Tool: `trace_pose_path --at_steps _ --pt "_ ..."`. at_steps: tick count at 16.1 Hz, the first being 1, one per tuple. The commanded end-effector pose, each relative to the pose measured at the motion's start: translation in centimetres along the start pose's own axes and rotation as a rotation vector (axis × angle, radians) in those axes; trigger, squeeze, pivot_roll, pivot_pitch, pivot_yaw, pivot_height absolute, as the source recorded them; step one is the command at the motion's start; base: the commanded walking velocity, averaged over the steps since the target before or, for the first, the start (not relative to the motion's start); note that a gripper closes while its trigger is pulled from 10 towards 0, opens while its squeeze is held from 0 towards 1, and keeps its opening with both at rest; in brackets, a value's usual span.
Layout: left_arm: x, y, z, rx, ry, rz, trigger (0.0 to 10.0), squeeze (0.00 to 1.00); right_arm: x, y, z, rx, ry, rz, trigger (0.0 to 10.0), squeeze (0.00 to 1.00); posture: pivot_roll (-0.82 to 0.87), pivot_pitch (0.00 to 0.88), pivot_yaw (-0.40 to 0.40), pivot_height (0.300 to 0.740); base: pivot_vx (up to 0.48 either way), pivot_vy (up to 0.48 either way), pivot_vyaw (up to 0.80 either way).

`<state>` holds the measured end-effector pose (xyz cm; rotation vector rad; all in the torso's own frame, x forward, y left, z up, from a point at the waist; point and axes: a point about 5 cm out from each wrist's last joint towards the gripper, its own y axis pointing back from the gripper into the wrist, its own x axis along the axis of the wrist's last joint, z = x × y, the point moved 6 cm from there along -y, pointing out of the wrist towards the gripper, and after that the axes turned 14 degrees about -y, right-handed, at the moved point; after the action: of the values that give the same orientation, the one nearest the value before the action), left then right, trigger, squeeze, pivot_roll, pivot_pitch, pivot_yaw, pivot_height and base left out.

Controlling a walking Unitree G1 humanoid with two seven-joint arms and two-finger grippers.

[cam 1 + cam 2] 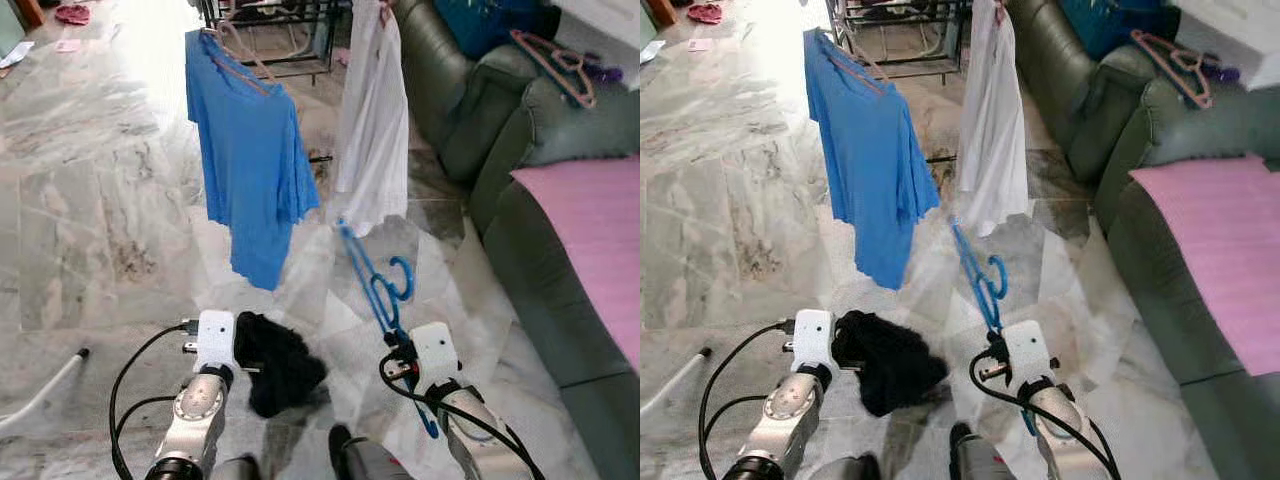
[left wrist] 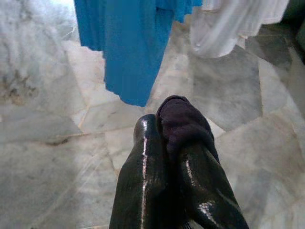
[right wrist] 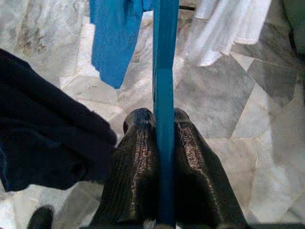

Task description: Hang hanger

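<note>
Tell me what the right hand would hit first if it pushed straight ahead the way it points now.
Probably the white garment hanging ahead; the blue hanger clamped in the right hand would reach its hem first. Depth is unclear.

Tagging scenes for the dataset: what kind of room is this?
Likely a home living room used for drying laundry: green sofa, marble floor, blue shirt and white garment hanging on hangers.
</note>
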<state>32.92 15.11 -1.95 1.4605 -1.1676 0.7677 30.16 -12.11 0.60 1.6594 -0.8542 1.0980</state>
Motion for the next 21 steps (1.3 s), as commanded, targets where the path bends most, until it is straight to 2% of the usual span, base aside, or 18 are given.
trace_pose_path --at_steps 1,4,5,6,7,9,11,14,16,19,20,21 --pt "-0.5 0.1 0.0 0.016 0.014 -0.014 10.0 0.00 0.0 0.1 0.4 0.008 0.023 -0.020 10.0 0.00 -0.07 0.116 -0.071 0.740 0.000 0.000 0.00" --pt "0.2 -0.4 0.6 0.012 0.003 -0.002 10.0 0.00 0.1 -0.1 1.3 0.003 0.050 -0.038 10.0 0.00 -0.08 0.081 -0.098 0.740 0.000 0.000 0.00" --pt "1.2 -1.1 1.1 0.006 -0.030 0.019 10.0 0.00 0.6 -0.5 1.8 0.001 0.068 -0.044 10.0 0.00 -0.08 0.039 -0.164 0.740 0.000 0.000 0.00" --pt "2.7 -1.8 1.7 -0.010 -0.072 0.049 10.0 0.00 1.2 -0.9 2.0 0.018 0.102 -0.050 10.0 0.00 -0.08 0.029 -0.165 0.740 0.000 0.000 0.00" --pt "3.6 -2.3 1.5 0.004 -0.062 0.063 10.0 0.00 1.6 -1.4 1.2 0.065 0.147 -0.047 10.0 0.00 -0.09 0.028 -0.134 0.740 0.000 0.000 0.00" --pt "3.4 -2.3 1.2 0.018 -0.038 0.049 10.0 0.00 1.6 -2.0 1.5 0.048 0.170 -0.035 10.0 0.00 -0.10 0.033 -0.071 0.740 0.000 0.000 0.00" --pt "2.7 -2.2 1.0 0.004 -0.050 0.033 10.0 0.00 1.7 -2.4 2.0 -0.025 0.107 -0.006 10.0 0.00 -0.13 0.035 -0.044 0.740 0.000 0.000 0.00" --pt "1.5 -1.9 0.8 0.017 -0.055 -0.004 10.0 0.00 0.7 -1.9 0.8 -0.003 0.103 -0.003 10.0 0.00 -0.16 0.047 0.010 0.740 0.000 0.000 0.00" --pt "1.2 -1.9 -0.3 0.030 -0.055 -0.016 10.0 0.00 0.6 -2.1 -0.1 -0.003 0.086 0.024 10.0 0.00 -0.17 0.027 0.033 0.740 0.000 0.000 0.00" --pt "0.2 -1.8 -2.1 0.102 -0.016 -0.066 10.0 0.00 -0.8 -2.0 1.1 -0.050 0.009 -0.002 10.0 0.00 -0.14 0.031 0.040 0.740 0.000 0.000 0.00" --pt "0.3 -1.8 -2.1 0.098 0.001 -0.059 10.0 0.00 -0.8 -1.9 1.1 -0.040 0.017 -0.005 10.0 0.00 -0.14 0.035 0.043 0.740 0.000 0.000 0.00" --pt "0.1 -1.7 -1.6 0.075 -0.019 -0.056 10.0 0.00 -0.8 -1.9 1.4 -0.045 0.028 -0.010 10.0 0.00 -0.13 0.046 0.042 0.740 0.000 0.000 0.00"
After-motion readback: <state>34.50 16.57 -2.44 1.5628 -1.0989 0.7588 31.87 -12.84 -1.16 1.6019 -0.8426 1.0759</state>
